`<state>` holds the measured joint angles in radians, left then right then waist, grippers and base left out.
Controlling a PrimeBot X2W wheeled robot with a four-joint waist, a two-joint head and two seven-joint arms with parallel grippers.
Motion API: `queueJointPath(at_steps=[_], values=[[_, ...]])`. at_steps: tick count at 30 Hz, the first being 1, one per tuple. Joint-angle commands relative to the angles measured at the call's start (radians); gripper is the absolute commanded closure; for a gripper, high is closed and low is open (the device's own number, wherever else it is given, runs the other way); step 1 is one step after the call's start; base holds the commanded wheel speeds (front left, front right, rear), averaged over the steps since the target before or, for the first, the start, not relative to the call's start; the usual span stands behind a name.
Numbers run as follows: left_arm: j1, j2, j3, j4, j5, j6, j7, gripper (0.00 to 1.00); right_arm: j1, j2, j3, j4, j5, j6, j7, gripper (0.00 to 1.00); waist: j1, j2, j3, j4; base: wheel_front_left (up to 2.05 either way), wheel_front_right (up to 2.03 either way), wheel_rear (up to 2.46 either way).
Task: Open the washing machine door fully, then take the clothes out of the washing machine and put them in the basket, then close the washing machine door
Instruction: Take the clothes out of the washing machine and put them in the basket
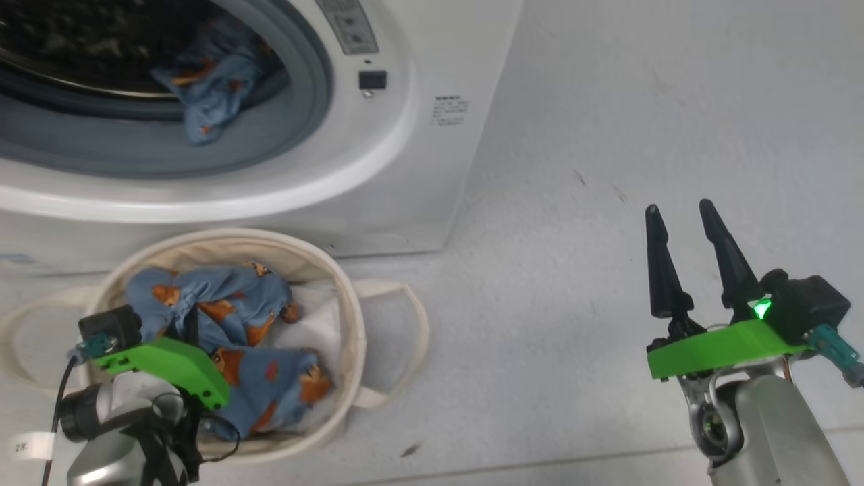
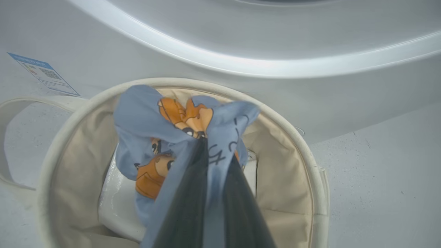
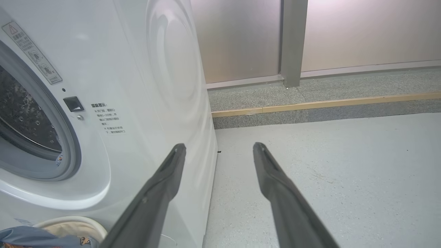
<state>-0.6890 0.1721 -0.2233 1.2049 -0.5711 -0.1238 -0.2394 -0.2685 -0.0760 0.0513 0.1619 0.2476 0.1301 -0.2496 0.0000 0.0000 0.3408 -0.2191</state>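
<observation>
The left gripper (image 2: 203, 143) reaches forward and down, its two dark fingers (image 2: 186, 206) pressed together on a fold of the clothes (image 2: 137, 117) — the grey left wrist (image 1: 115, 418) is bent low behind it. The right gripper (image 1: 678, 209) hovers off to the side, fingers spread wide and holding nothing, on a pale forearm (image 1: 769, 432)

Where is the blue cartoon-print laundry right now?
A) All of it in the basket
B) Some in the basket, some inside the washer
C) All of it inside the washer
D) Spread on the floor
B: clothes lie in the basket, and another blue piece sits inside the washing machine.
</observation>
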Motion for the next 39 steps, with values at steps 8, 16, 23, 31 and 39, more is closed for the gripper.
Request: queueJointPath(at_steps=[8, 16, 23, 31, 39], values=[[-0.053, 0.052, 0.024, 0.067, -0.047, -0.006, 0.04, 1.0, -0.034, -0.007, -0.009, -0.076, -0.01, 0.001, -0.012, 0.0, 0.0, 0.0, 0.122, -0.057, 0.0, 0.0, 0.0], [-0.057, 0.076, 0.006, 0.083, -0.035, 0.035, 0.071, 0.72, -0.041, -0.003, -0.03, -0.097, -0.015, 0.001, -0.012, 0.0, 0.0, 0.0, 0.169, -0.066, 0.0, 0.0, 0.0], [-0.063, 0.074, 0.002, 0.085, -0.039, 0.046, 0.053, 0.0, -0.044, 0.001, -0.029, -0.096, -0.018, 0.001, -0.012, 0.0, 0.0, 0.0, 0.159, -0.062, 0.0, 0.0, 0.0], [-0.07, 0.067, -0.043, 0.077, 0.002, 0.038, 0.001, 0.0, -0.036, 0.0, -0.02, -0.079, -0.017, 0.001, -0.012, 0.0, 0.0, 0.0, 0.1, -0.039, 0.0, 0.0, 0.0], [-0.033, 0.099, -0.012, -0.162, 0.082, 0.06, -0.022, 0.0, -0.012, -0.007, 0.002, -0.043, -0.015, 0.001, -0.012, 0.0, 0.0, 0.0, -0.009, 0.024, 0.0, 0.0, 0.0]])
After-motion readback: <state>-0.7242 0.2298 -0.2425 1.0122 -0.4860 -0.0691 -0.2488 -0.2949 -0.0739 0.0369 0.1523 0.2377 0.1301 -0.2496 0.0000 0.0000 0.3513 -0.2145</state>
